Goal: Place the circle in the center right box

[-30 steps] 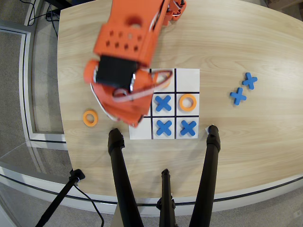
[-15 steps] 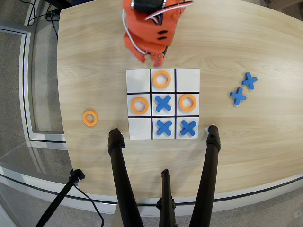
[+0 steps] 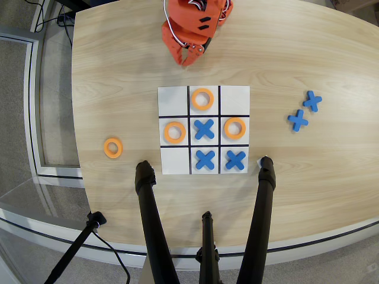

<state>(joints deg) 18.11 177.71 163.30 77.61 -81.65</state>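
**Orange ring seated in a middle-row side cell; claw clear of the board**

Orange rings number four in the overhead view. The circle (image 3: 174, 132) lies flat inside the middle-row cell at the board's 9 o'clock side, the center right box (image 3: 174, 120), within its black lines. A second ring (image 3: 235, 128) occupies the opposite middle-row cell at 3 o'clock, and a third ring (image 3: 202, 99) sits in the top-middle cell at 12 o'clock. The fourth ring (image 3: 112, 147) lies off the board on the tabletop (image 3: 118, 65), out at 9 o'clock.

Blue crosses: one in the centre cell (image 3: 204, 129), one in the bottom-middle cell (image 3: 205, 159), one in the bottom corner cell at 5 o'clock (image 3: 235, 160). Two spare crosses (image 3: 305, 110) lie together on the tabletop at 3 o'clock, well apart from the white board (image 3: 234, 95).

The claw (image 3: 188, 57) hangs over bare wood at 12 o'clock of the board, apart from it, holding nothing. Its jaws appear shut.
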